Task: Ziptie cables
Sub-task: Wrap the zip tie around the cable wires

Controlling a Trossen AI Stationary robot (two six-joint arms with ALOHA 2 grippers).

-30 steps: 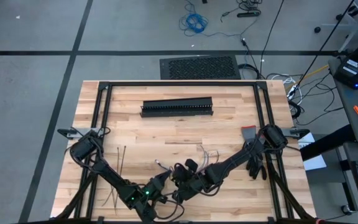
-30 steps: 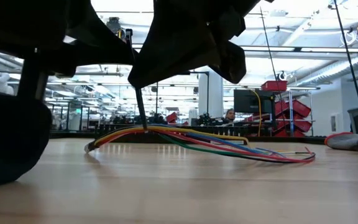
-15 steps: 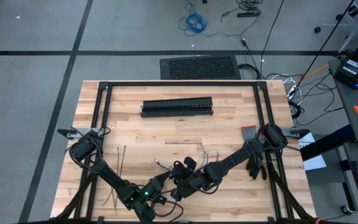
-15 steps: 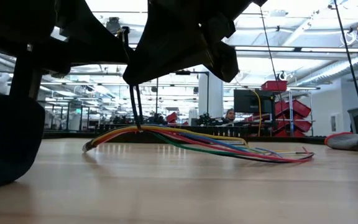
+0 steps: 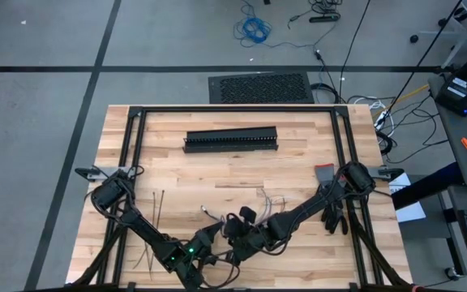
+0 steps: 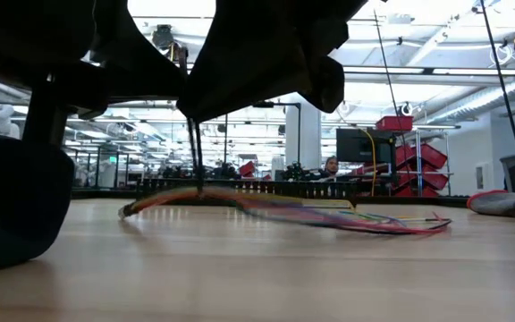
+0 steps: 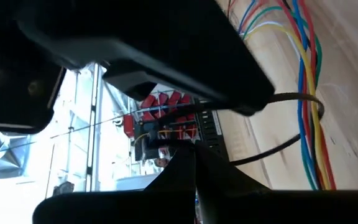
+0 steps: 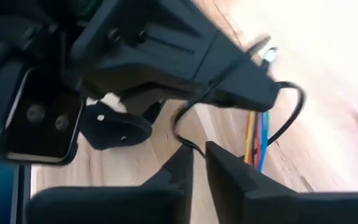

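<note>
Low view has the two dark arms filling the near foreground, and just behind them the cables (image 6: 311, 213) lie on the counter (image 6: 257, 268), one end lifted a little. A ziptie (image 6: 195, 152) rises straight up from that end into the arms. From above, the left tool (image 5: 220, 230) and right tool (image 5: 233, 232) meet tip to tip near the counter's front edge, over the cables' end. In the left wrist view the ziptie loops around the coloured wires. The left tool is pinched together on one end of it. The right tool is slightly apart. Spare zipties (image 5: 159, 207) lie to the left, well apart. Farther back sits a black slotted duct (image 5: 231, 140).
</note>
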